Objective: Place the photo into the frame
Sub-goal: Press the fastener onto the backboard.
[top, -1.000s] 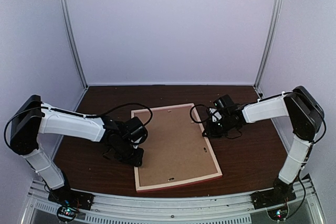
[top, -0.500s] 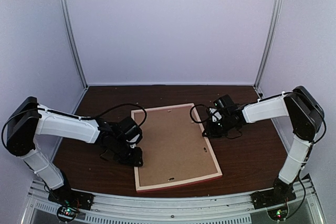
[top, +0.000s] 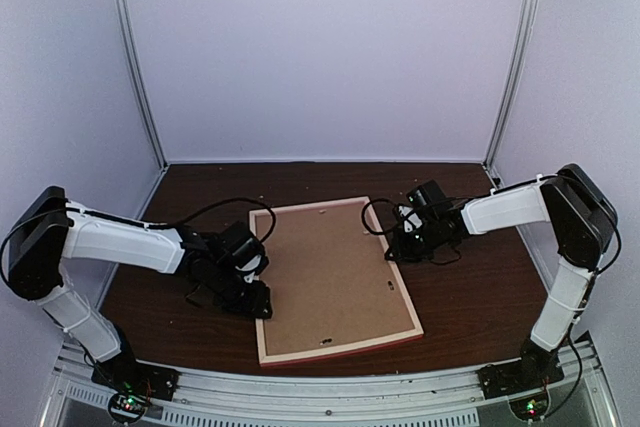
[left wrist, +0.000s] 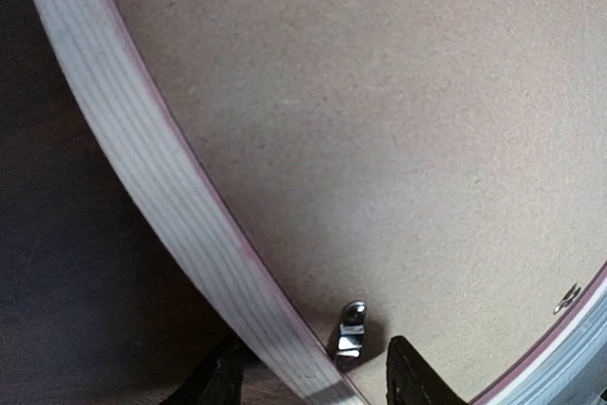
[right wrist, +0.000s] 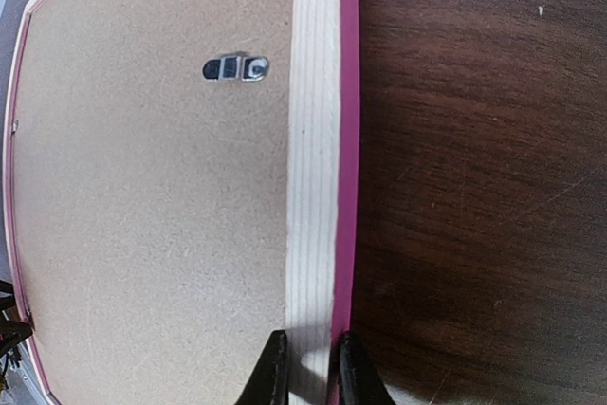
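Your frame [top: 338,345] lies face down on the table [top: 475,297], near the middle, with its brown backing board [top: 330,272] facing up. Your right gripper [right wrist: 308,367] is pinched across the pale wood rail on the frame's right edge. Your left gripper [left wrist: 313,381] sits at the left edge with its fingers spread, straddling the rail and a small metal clip [left wrist: 348,334].

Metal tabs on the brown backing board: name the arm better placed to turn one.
Left. The left gripper is open with a small metal tab in its gap; the right gripper sits on the pink-edged wooden frame, away from any tab.
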Tool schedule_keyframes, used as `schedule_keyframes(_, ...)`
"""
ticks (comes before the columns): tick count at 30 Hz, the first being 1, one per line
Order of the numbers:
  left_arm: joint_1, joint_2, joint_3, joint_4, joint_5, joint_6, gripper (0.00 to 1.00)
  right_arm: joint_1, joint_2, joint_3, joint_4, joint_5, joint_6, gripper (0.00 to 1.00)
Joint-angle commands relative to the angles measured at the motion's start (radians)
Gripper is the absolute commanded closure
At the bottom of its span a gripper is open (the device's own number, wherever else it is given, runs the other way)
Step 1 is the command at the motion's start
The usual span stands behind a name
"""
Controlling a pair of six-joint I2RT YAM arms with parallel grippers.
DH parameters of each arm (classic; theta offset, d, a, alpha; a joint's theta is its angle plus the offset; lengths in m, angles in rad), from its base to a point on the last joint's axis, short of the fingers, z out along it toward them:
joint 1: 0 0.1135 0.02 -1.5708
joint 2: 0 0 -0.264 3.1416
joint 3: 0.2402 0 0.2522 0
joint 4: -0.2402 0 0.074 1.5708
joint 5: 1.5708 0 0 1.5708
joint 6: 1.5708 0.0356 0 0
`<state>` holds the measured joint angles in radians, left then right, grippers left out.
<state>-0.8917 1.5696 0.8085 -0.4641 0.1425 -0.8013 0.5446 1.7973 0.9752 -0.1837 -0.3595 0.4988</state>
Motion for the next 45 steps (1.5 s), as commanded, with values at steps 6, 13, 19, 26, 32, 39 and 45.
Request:
schedule_keyframes(6, 0.054, -0.032, -0.056, 0.029, 0.065, 0.005, 0.51, 0.006, 0.054, -0.029, -0.022, -0.024, 0.008, 0.86)
schedule_keyframes(13, 0.079, -0.019, -0.066, 0.066, 0.095, 0.001, 0.51, 0.006, 0.052, -0.027, -0.027, -0.024, 0.007, 0.86)
schedule_keyframes(19, 0.082, -0.003, -0.071, 0.06, 0.086, 0.007, 0.57, 0.006, 0.052, -0.029, -0.029, -0.023, 0.007, 0.86)
schedule_keyframes(26, 0.082, 0.029, -0.08, 0.059, 0.081, 0.022, 0.6, 0.006, 0.057, -0.035, -0.018, -0.028, 0.011, 0.86)
schedule_keyframes(32, 0.077, 0.052, -0.077, 0.03, 0.046, 0.041, 0.62, 0.006, 0.06, -0.036, -0.017, -0.028, 0.013, 0.87)
schedule_keyframes(39, 0.059, 0.041, -0.058, -0.043, -0.028, 0.067, 0.64, 0.006, 0.072, -0.033, -0.008, -0.033, 0.015, 0.86)
schedule_keyframes(45, 0.054, 0.032, -0.073, -0.057, -0.05, 0.067, 0.67, 0.006, 0.073, -0.035, -0.007, -0.034, 0.015, 0.87)
